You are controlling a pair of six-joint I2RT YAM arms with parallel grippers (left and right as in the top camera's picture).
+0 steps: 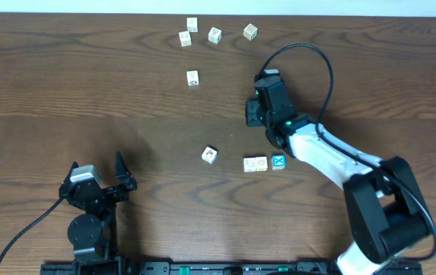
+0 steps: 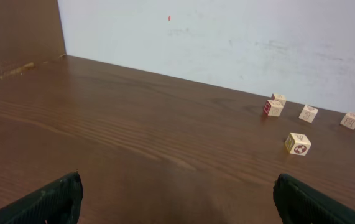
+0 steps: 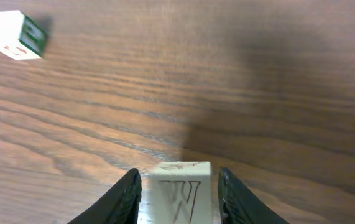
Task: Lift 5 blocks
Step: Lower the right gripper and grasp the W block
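**Right hand on a cream block, opening to follow**

Right of centre on the brown worktop (image 1: 126, 99), the right hand (image 3: 178, 186) is closing on a cream block (image 3: 180, 198) from two opposite sides. I cannot tell whether it is clear of the wood. The left hand (image 1: 98, 177) sits spread and empty. The next move is probably a brief close, then opening the fingers again. Being a cube, the block has no long axis. Its face with a W-like drawing looks towards the wrist camera.

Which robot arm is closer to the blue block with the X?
Right. The right end effector, closing around a cream block, is just beyond the blue block; the left end effector sits open, far off to its left.
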